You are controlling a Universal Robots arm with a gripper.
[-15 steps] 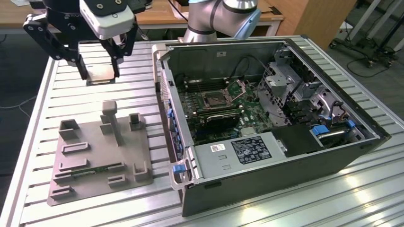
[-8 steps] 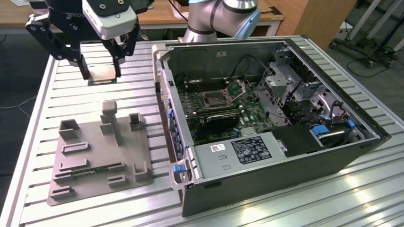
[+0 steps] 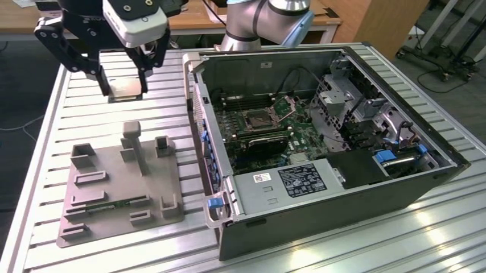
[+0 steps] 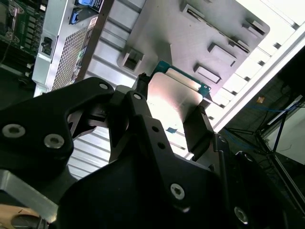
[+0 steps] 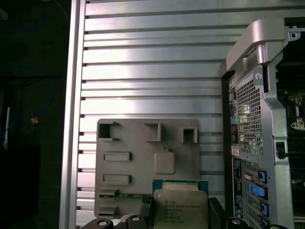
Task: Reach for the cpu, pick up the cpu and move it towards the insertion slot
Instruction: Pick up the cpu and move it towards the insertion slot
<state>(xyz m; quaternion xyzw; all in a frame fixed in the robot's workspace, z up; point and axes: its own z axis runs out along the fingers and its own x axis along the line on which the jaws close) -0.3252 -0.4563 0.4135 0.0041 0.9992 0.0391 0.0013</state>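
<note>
The cpu point(image 5: 180, 209) is held clamped between the two black fingers point(image 4: 198, 131) of the tool point(image 3: 122, 85), lifted clear of the grey plastic tray point(image 3: 114, 196) that lies on the desk point(image 3: 99, 122). In the exterior view the tool hangs above the desk at that view's upper left, well apart from the open computer case point(image 3: 326, 193).

Key relation: the insertion slot point(image 3: 256, 120) lies from the held chip toward the exterior view's right, inside the case and past its near metal wall. The chip is carried roughly flat, face up, in the first wrist view. It is square, so no long axis is noted; the fingers bear on two opposite edges.

Materials and shapes:
- cpu: flat square, with a shiny silver-grey metal lid that glares brightly in the second wrist view point(image 4: 174, 102); a thin green-teal rim shows at its far edge.
- insertion slot: square socket with a dark centre and silvery frame, set among the green board parts; a hinged bracket is seen raised beside it, though its exact state cannot be told.
- tray: matte grey, moulded, with rectangular recesses and upright posts. A thin green strip point(image 3: 114, 205) lies in one groove.
- desk: ribbed aluminium slats, reflective.
- case: grey sheet metal with a perforated grille and blue plastic clips.

Judgement: the pick-up is done; the transfer toward the slot is barely begun.
</note>
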